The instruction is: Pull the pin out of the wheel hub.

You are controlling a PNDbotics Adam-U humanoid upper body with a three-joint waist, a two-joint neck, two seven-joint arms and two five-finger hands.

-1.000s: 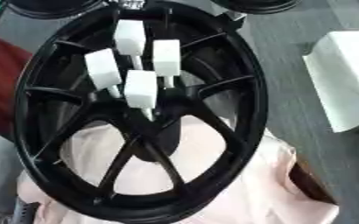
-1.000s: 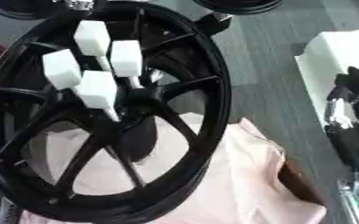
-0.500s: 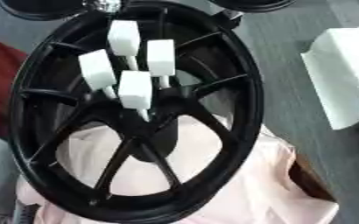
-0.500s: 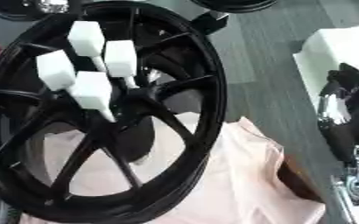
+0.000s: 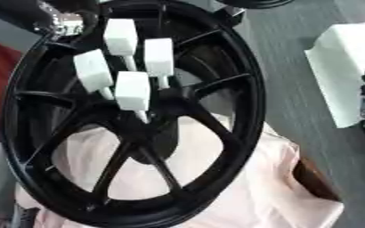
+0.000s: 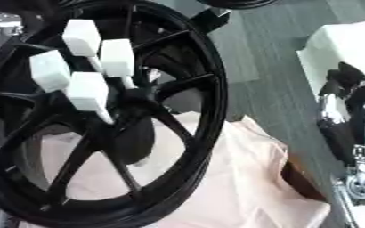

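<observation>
Pins, four, each a thin pale stem topped by a white blocky head, stand clustered in the centre of the wheel hub: glossy black, spoked, oval as seen, tilted. Hub rests on a crumpled pale pink cloth over a grey surface. White foam-like block lies well apart, right. Right hand, black with silver joints, shows at the right edge beside that block, touching nothing visible; finger state cannot be told.
</observation>
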